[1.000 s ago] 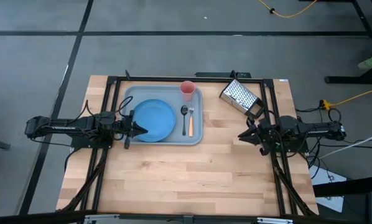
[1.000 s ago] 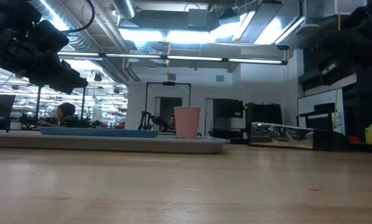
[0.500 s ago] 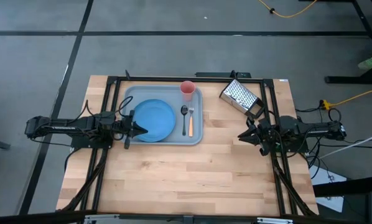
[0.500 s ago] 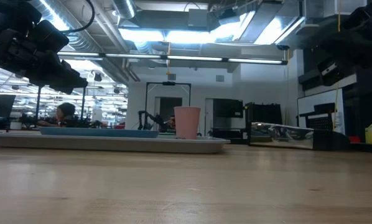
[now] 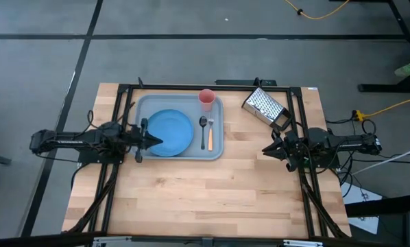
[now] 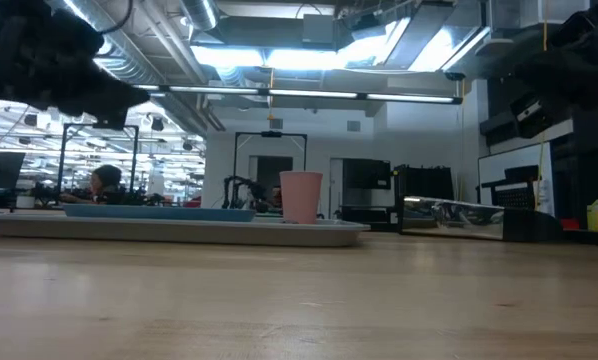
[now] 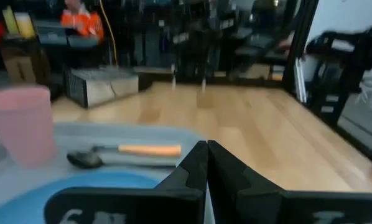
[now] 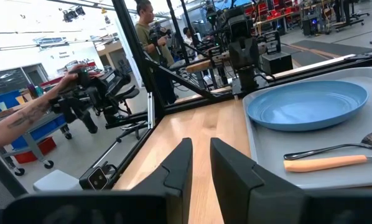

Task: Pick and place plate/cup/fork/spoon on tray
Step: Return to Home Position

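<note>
The grey-blue tray (image 5: pixel 142 110) lies at the table's far middle. On it lie the blue plate (image 5: pixel 172 132), the dark spoon (image 5: pixel 203 123) and the orange-handled fork (image 5: pixel 209 136). The pink cup (image 5: pixel 206 99) stands upright in the tray's far right corner. My left gripper (image 5: pixel 157 142) is shut and hovers over the plate's left near edge, high above the tray in the low view (image 6: pixel 69 80). My right gripper (image 5: pixel 267 149) waits right of the tray with a narrow gap between its fingers (image 8: pixel 200 155).
A metal box grater (image 5: pixel 267 108) lies on its side at the table's far right, right of the tray. Black frame rails run along the table's left and right sides. Bare wood fills the near half of the table (image 5: pixel 205 199).
My left gripper has gone up a little over the tray's left part. The plate, cup, fork and spoon have stayed where they were.
</note>
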Motion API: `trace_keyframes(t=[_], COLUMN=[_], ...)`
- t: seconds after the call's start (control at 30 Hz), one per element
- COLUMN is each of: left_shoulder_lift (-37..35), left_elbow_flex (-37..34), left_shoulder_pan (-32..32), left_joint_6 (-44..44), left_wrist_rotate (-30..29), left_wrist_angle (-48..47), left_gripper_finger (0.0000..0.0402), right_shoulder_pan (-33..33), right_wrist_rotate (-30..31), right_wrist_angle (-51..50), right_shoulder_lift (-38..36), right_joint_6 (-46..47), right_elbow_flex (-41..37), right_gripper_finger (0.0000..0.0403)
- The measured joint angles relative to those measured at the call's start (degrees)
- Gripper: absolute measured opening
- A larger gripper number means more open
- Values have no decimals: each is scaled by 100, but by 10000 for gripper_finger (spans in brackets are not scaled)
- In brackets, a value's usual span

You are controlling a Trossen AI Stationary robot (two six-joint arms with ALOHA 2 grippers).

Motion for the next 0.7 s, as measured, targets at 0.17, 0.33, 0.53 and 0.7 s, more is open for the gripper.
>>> trace_keyframes(t=[0.17,0.33,0.53,0.7], left_shoulder_lift=[-327,-708,-735,-677], left_elbow_flex=[-2,-4,-4,-2], left_shoulder_pan=[1,0,0,-1], left_joint_6=[-2,-2,-2,-2], left_wrist_rotate=[-4,-4,13,-24], left_wrist_angle=[-9,-9,-34,-199], left_gripper_finger=[0,0,0,0], right_shoulder_pan=[0,0,0,0], right_wrist_rotate=[0,0,0,2], right_wrist_angle=[0,0,0,0], right_shoulder_lift=[0,0,0,0], right_joint_6=[-3,-6,-2,-2], right_elbow_flex=[0,0,0,0], right_gripper_finger=[61,61,61,61])
